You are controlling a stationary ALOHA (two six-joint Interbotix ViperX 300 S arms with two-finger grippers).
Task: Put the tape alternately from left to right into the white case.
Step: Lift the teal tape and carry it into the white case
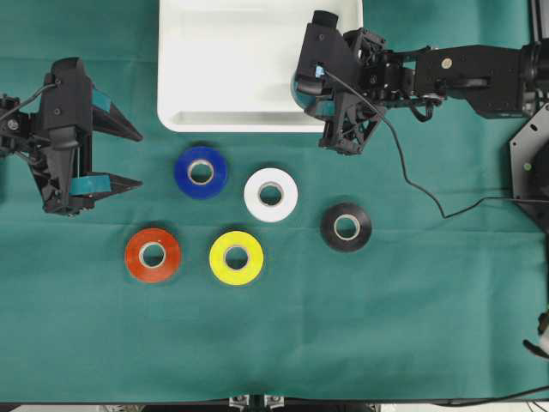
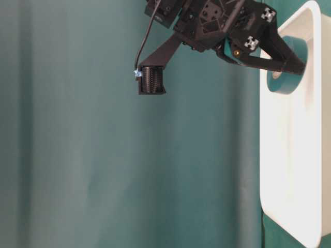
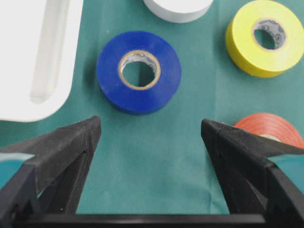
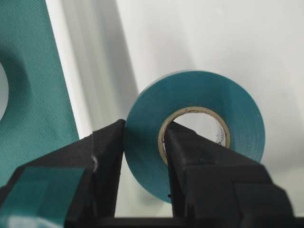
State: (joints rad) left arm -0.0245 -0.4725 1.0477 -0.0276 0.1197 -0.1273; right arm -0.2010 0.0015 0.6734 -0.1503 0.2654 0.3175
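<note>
Right tool reaches over white case, pinching teal tape.

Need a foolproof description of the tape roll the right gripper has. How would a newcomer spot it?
Start at the white case at the top of the green cloth. At its right end the right gripper is shut on a teal tape roll, one finger through the core, one outside. It is the only teal roll and the only one at the case; the other five lie loose on the cloth.
</note>
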